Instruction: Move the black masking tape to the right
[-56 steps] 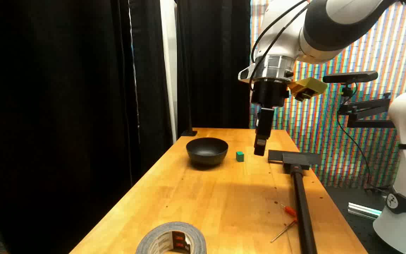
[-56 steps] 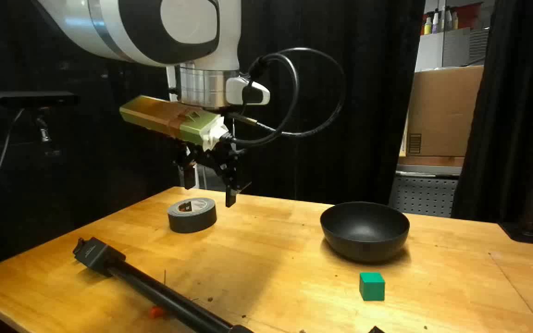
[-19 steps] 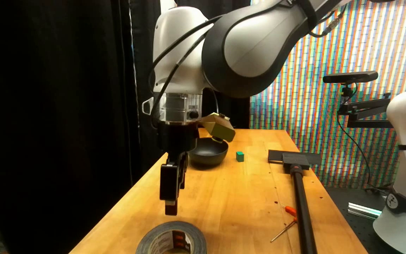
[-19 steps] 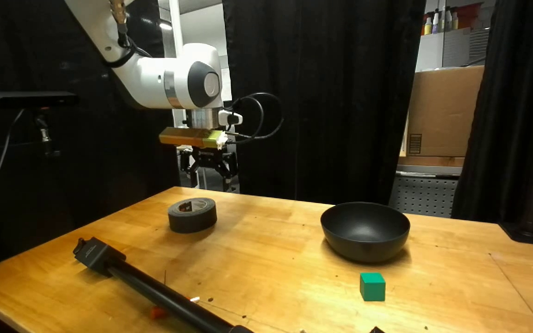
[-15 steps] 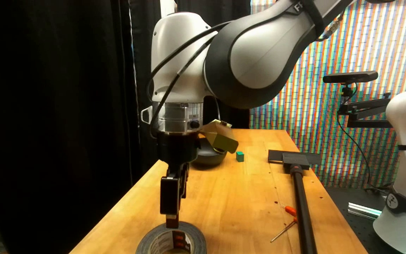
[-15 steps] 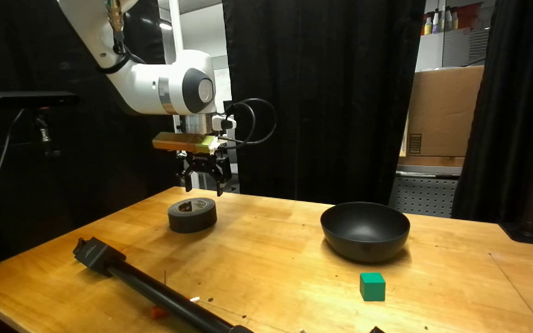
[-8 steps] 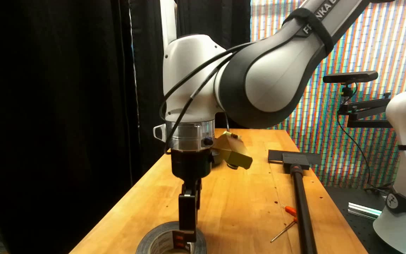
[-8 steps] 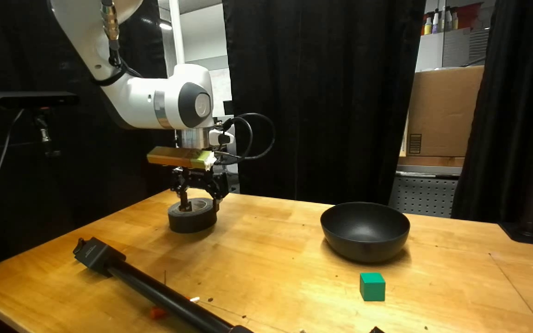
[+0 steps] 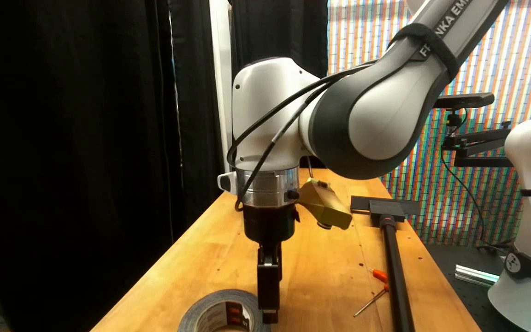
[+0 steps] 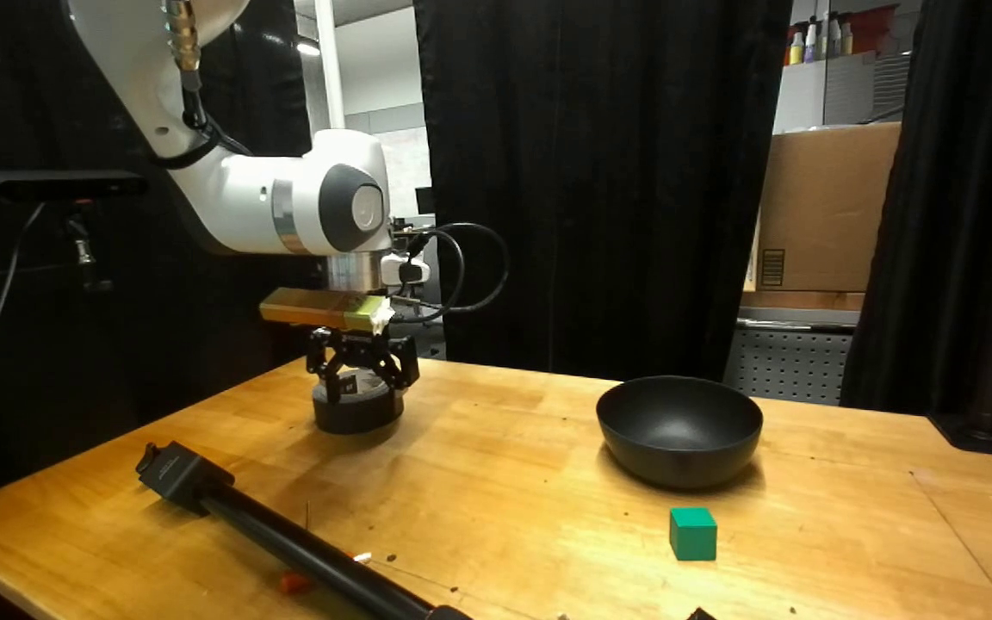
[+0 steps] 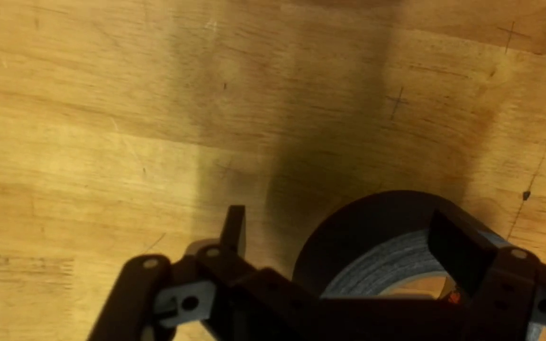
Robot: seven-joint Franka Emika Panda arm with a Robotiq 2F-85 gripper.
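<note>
The black masking tape (image 10: pixel 358 418) is laid flat on the bench (image 10: pixel 496 448), near the far left corner as seen in an exterior view. The hand (image 11: pixel 337 213) is held low over it, its fingers (image 11: pixel 235 228) spread apart. In the wrist view, part of the tape is seen between them, one finger being set across it and the other outside it; whether contact is made cannot be told. The black bowl (image 10: pixel 679 439) is placed well apart, near the far edge.

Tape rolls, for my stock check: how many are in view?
1: the black masking tape, flat on the wooden table, left of the black bowl in an exterior view.
</note>
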